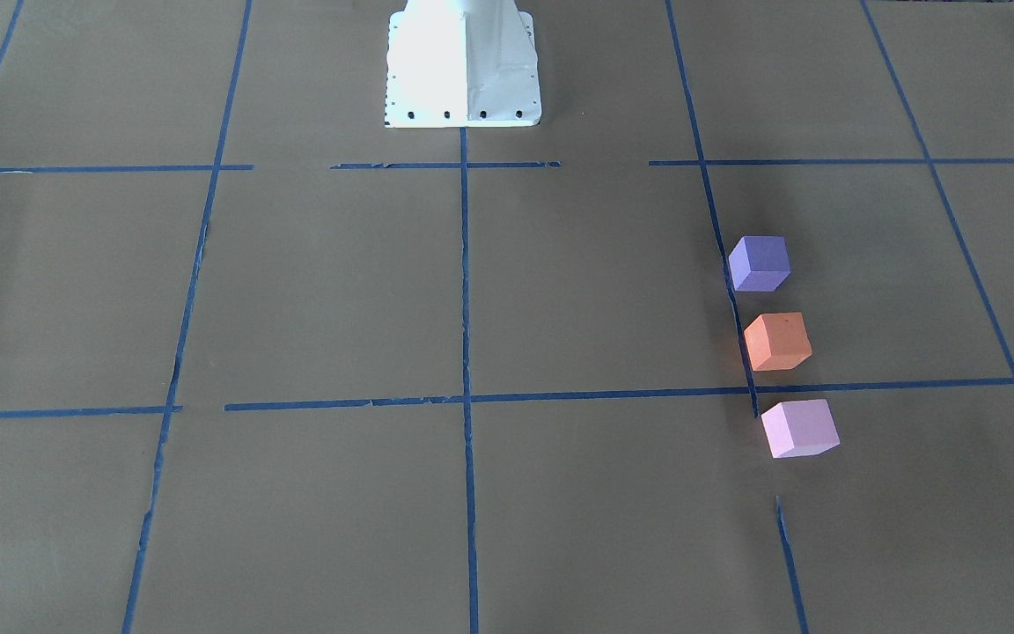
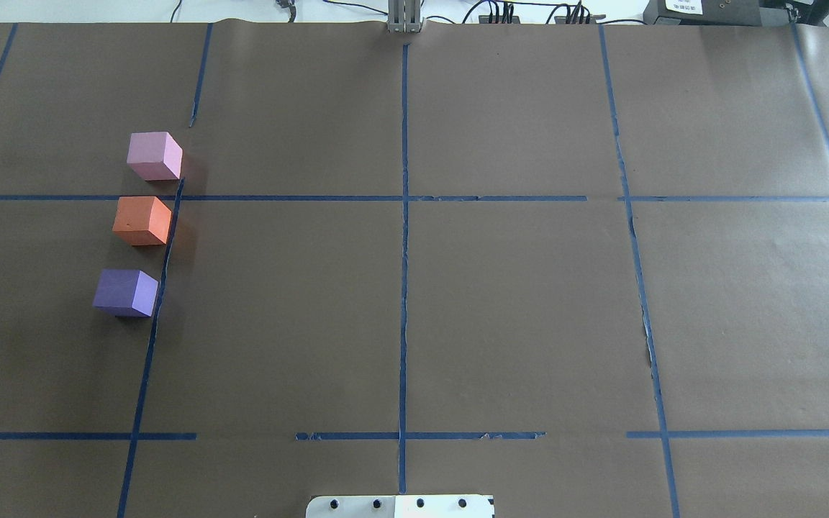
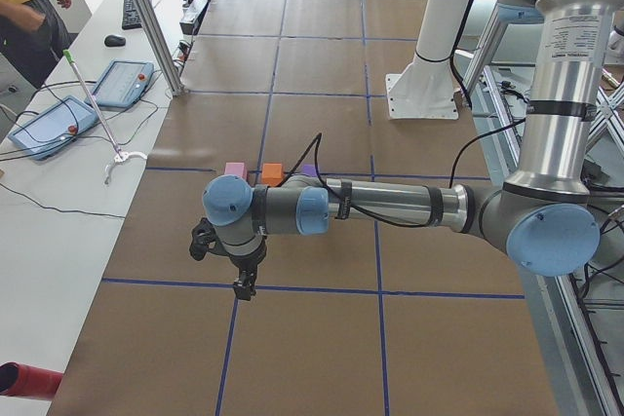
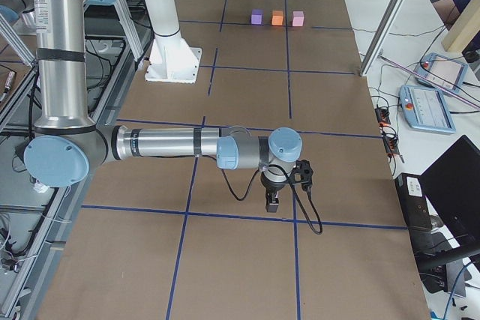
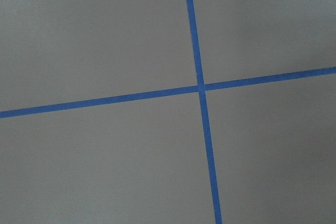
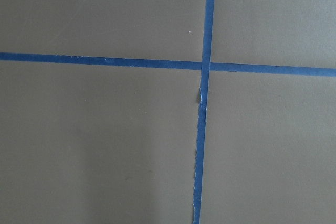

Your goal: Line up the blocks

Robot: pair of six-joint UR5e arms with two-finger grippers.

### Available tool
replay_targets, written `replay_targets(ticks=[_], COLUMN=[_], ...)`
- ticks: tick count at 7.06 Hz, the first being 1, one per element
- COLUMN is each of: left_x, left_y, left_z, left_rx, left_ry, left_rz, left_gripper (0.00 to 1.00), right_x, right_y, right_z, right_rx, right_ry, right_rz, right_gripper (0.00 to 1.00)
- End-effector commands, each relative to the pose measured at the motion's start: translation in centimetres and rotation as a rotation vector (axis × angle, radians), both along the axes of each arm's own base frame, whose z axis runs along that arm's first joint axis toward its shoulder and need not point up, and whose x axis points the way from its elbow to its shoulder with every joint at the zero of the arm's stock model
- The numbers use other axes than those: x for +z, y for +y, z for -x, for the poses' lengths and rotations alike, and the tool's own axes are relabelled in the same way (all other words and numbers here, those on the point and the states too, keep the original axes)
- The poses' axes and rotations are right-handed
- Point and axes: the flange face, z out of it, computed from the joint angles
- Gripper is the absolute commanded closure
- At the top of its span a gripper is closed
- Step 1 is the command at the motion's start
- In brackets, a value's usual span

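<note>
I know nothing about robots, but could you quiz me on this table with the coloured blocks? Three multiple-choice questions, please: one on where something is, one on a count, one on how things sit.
1. Which one lies in the middle of the row?
A) the orange block
B) the purple block
C) the pink block

2. How many blocks are on the table?
A) two
B) three
C) five

3. How do the blocks sit?
A) stacked in a tower
B) pressed together, touching
C) apart, each flat on the table

Answers:
1 A: the overhead view shows orange between pink and purple.
2 B: one of each colour shows, and no other.
3 C: bare table shows between neighbours in both the overhead and front-facing views.
</note>
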Motion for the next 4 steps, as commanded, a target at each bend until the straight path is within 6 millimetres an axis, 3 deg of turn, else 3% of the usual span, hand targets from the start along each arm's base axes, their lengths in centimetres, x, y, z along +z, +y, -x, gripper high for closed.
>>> replay_targets(ticks=[1,4], left_x=[-0.47,-0.25], left_y=[-0.12,-0.03], left_z=[-0.1,-0.12], left_rx=[-0.004,-0.003], left_ry=[0.019,0.021], left_rz=[0.011,0.008], left_gripper=[0.0,0.0], right_x=[0.02,0.0], right_y=[0.01,0.0], right_z=[0.0,0.0], right_rx=[0.0,0.0], right_ry=[0.0,0.0], right_rz=[0.001,0.0], right_gripper=[0.0,0.0])
